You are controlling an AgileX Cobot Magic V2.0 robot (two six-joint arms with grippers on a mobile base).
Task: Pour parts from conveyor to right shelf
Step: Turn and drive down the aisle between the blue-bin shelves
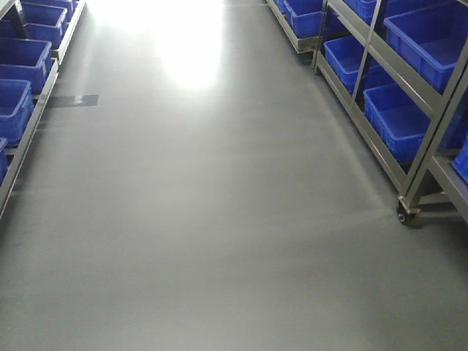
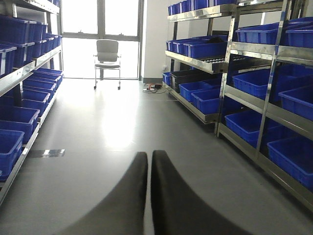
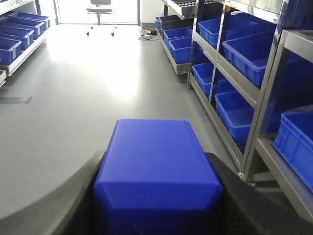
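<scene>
a smooth grey floor (image 2: pixel 112 127) runs between two steel racks. the right shelf (image 2: pixel 259 50) carries blue bins (image 2: pixel 208 100) on every level, and so does the left shelf (image 2: pixel 29 63). a chair (image 2: pixel 107 56) stands on the floor at the far end.

Part (image 3: pixel 156 169): coloured plain royal blue.
Right tool (image 3: pixel 155 159): finished in black.
Left tool (image 2: pixel 149 157): finished in black.
Bins (image 1: pixel 413 117): coloured blue, apart from a few black ones.
Right shelf (image 1: pixel 433 139): framed in silver-grey steel.
Floor (image 1: pixel 219 241): coated glossy grey, marked by one dark patch.
</scene>
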